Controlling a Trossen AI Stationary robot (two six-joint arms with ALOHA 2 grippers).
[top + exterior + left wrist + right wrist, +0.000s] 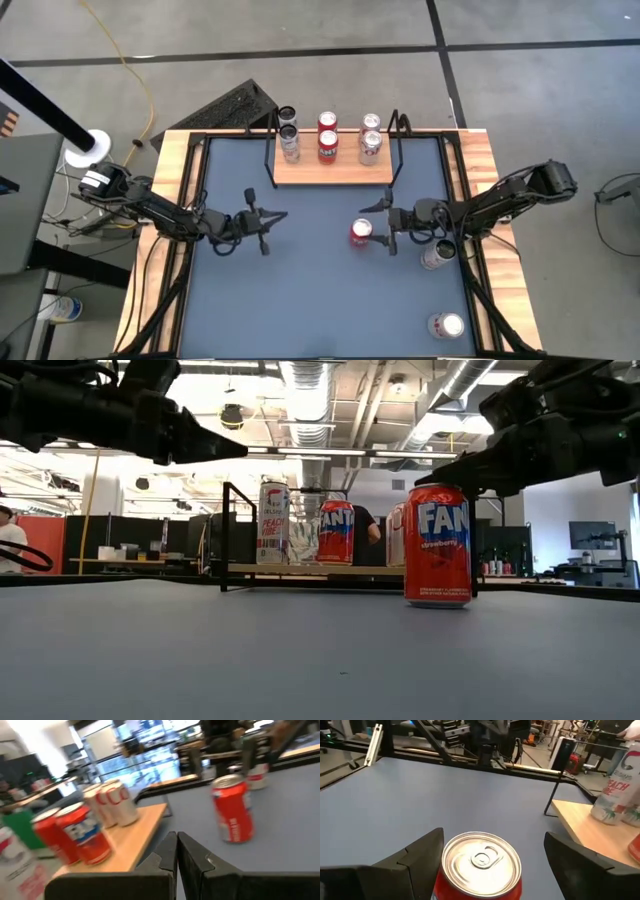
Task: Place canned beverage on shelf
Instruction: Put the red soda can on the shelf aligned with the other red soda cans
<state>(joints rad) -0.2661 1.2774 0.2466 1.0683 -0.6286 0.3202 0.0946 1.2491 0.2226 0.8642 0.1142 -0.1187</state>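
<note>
Red Fanta can (361, 233) stands upright on the blue-grey desk (310, 300), in front of the shelf (333, 170) and apart from it, toward the right side. The low view shows the same can (437, 546) nearest the camera, label reading strawberry.

Right gripper (378, 233) sits at the can, fingers spread wide, one on either side of it. In the right wrist view the can's silver top (481, 858) lies between the two dark fingers (419, 856), with a gap showing only on the right; no contact visible, can not gripped.

Left gripper (272, 230) hangs over the desk left of centre, fingers pressed together, holding nothing. In the left wrist view its closed fingers (176, 854) point past the corner of the shelf board (134, 837) toward the red can (232, 810).

Shelf: light-wood board on black wire frame, at the far middle of the desk. Six cans on it in three pairs: silver pair (289, 134) at left, red pair (327, 138) in the middle, silver pair (370, 138) at right.

Two more silver cans are off the shelf on the right side: one (438, 254) just beside the right arm, another (446, 325) near the front right corner.
</note>
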